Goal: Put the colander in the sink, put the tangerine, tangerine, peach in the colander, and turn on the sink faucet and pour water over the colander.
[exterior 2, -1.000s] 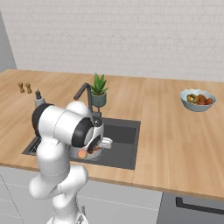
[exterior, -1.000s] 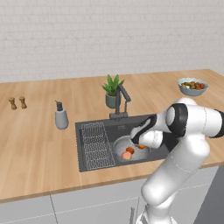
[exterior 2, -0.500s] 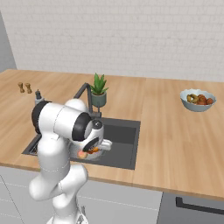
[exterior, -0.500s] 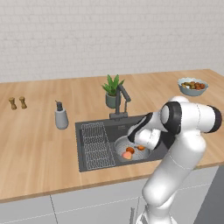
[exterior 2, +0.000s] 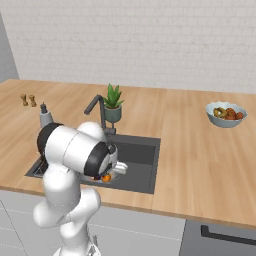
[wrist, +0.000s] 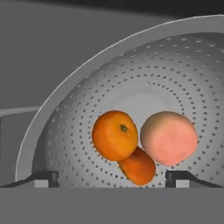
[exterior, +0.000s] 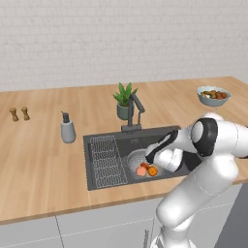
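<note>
The silver perforated colander [wrist: 78, 87] sits in the dark sink [exterior: 145, 138], right of the wire rack. Inside it lie two bright orange tangerines, one [wrist: 114, 134] resting on the other [wrist: 139, 168], with the pinkish peach [wrist: 169, 138] touching them on the right. In the left base view the peach [exterior: 141, 170] and a tangerine [exterior: 152, 170] show in the colander [exterior: 134, 158]. My gripper [wrist: 113, 177] hovers just over the fruit, open, with its fingertips [wrist: 41, 177] wide apart and holding nothing. The dark faucet [exterior: 135, 109] stands behind the sink.
A wire grid rack [exterior: 106, 160] fills the sink's left part. A grey soap dispenser [exterior: 67, 130] stands left of the sink, a potted plant [exterior: 124, 100] beside the faucet, a fruit bowl [exterior: 213, 95] at the far right, and two small shakers [exterior: 19, 114] at the far left.
The peach still lies in the colander beside the tangerines. The hand has hardly moved.
</note>
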